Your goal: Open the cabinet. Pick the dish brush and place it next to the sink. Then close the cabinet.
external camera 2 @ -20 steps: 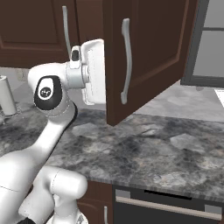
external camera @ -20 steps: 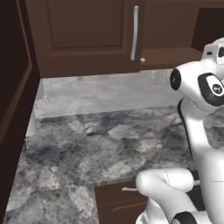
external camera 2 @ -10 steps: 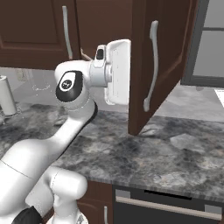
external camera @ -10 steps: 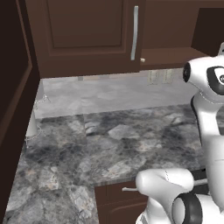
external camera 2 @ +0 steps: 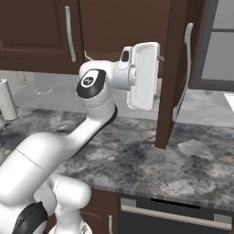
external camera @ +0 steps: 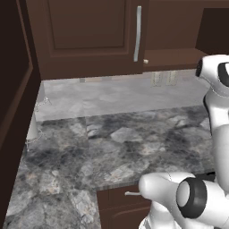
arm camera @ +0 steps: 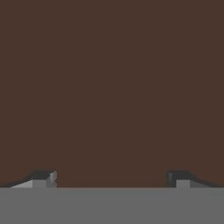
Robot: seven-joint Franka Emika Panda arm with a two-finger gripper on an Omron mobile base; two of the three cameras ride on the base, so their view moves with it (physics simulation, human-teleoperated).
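The cabinet's right door (external camera 2: 176,68) stands swung out, nearly edge-on in the right base view, its silver bar handle (external camera 2: 185,68) on the far side. The left door (external camera: 85,31) is shut, with its handle (external camera: 137,33) upright. My gripper (external camera 2: 158,75) points at the inner face of the open door, right up against it. In the hand view the gripper (arm camera: 110,177) is open, with only brown door wood between the fingertips (arm camera: 41,177). Nothing is held. The tip of the dish brush shows on the cabinet shelf, beside the left door; the sink is out of view.
A grey marbled counter (external camera 2: 137,155) runs below the cabinet. A white cylinder (external camera 2: 7,105) stands at its left end. A black dishwasher front (external camera 2: 173,215) sits under the counter, with a brown drawer (external camera: 125,201) beside it. A tall dark panel (external camera: 13,89) borders the left.
The right cabinet door has swung further open towards the right. My hand has followed it to the right, staying close to its inner face, still open.
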